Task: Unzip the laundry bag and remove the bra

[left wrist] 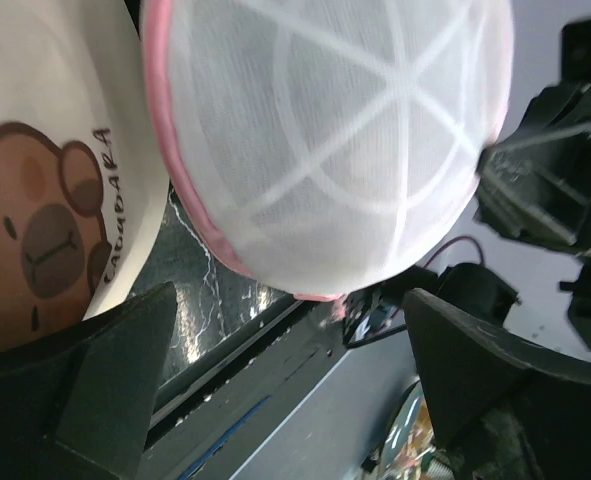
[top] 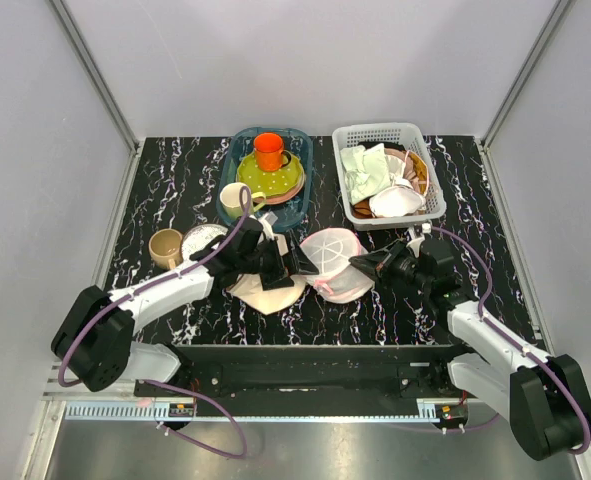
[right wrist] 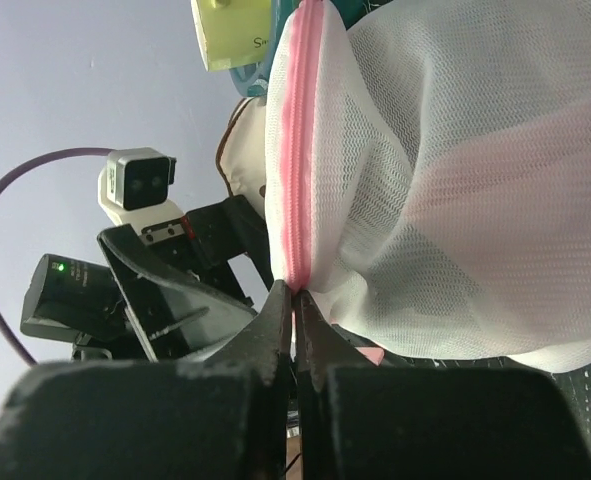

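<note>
Currently grips the laundry bag (right wrist: 425,200) by its pink zip rim in the shut right claw (right wrist: 295,300); holds the left claw (left wrist: 290,320) wide open and empty, bag just ahead. Risks dragging the unbraced bag across the tabletop (top: 175,190), bra (right wrist: 515,190) inside.

Zipped mesh laundry bag (top: 331,252) encloses pink bra (right wrist: 495,195).

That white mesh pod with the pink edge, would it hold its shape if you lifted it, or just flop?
Probably semi-stiff: the laundry bag holds a dome along its white ribs, yet the mesh sags and puckers where the right gripper pinches its pink rim. It is likely light for its size, being thin, see-through mesh.
</note>
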Controlling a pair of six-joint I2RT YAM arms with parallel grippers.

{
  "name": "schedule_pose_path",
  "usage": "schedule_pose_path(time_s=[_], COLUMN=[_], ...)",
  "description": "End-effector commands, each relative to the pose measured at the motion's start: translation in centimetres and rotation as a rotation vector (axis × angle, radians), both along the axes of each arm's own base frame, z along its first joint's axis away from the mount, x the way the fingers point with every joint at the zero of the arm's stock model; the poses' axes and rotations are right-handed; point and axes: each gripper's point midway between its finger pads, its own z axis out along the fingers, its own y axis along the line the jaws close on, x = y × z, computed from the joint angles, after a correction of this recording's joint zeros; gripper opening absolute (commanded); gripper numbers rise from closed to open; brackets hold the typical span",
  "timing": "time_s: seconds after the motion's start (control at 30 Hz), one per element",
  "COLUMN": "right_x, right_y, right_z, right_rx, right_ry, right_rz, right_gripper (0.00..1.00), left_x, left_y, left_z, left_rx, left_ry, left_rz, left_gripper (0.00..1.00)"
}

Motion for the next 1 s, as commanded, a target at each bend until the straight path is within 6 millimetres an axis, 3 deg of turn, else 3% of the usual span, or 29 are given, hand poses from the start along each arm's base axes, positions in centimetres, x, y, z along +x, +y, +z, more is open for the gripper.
schedule_pose_path(time_s=[0.0,0.1,0.23,0.47,0.53,0.57,0.6,0.63,0.67,0.7,0.77,0.8,0.9,0.97], right_x=[0.4,0.2,-0.1,-0.1,0.1,-0.1,0.5,0.6,0.1,1.0,1.1,1.3,0.6,-0.1], right_y=[0.1,0.0,-0.2,-0.6,-0.6,-0.6,-0.5,-0.6,-1.7,-2.2,-4.2,-4.6,-4.1,-3.0], right_z=[1.0,1.0,1.1,0.7,1.0,0.0,1.7,2.1,0.4,3.1,4.5,6.5,8.4,8.0], right_rx=[0.076,0.093,0.102,0.077,0.046,0.005,-0.053,-0.106,-0.21,-0.286,-0.392,-0.42,-0.431,-0.432], right_ry=[-0.028,-0.022,-0.022,-0.009,-0.028,0.014,-0.065,-0.078,0.007,-0.094,-0.13,-0.199,-0.245,-0.222], right_rz=[-0.035,-0.042,-0.049,-0.075,-0.067,-0.052,-0.02,-0.005,-0.019,-0.02,-0.092,-0.1,-0.066,-0.01], right_gripper=[0.0,0.0,0.0,0.0,0.01,0.14,0.34,0.52,0.72,0.74,0.77,0.76,0.72,0.67], left_x=[2.9,4.0,4.8,4.6,4.8,5.1,5.2,5.4,6.0,5.8,5.8,5.8,5.9,6.1], left_y=[-0.5,-0.4,-1.8,-2.4,-2.4,-2.6,-2.2,-2.0,-2.2,-1.7,-1.6,-1.5,-1.1,-1.2], left_z=[3.1,2.7,2.3,1.7,2.0,2.5,1.9,2.3,3.7,3.5,5.2,5.8,7.8,8.7], left_rx=[-0.143,-0.147,-0.189,-0.149,-0.152,-0.151,-0.1,-0.083,-0.083,-0.047,-0.067,-0.071,-0.099,-0.106], left_ry=[-0.023,-0.027,-0.017,-0.029,-0.046,-0.06,-0.055,-0.063,-0.086,-0.08,-0.107,-0.104,-0.107,-0.104], left_rz=[0.071,0.088,0.074,0.09,0.098,0.1,0.111,0.118,0.12,0.125,0.129,0.144,0.187,0.201], left_gripper=[0.99,0.98,0.91,0.92,0.64,0.46,0.31,0.1,0.04,0.0,0.0,0.0,0.0,0.0])
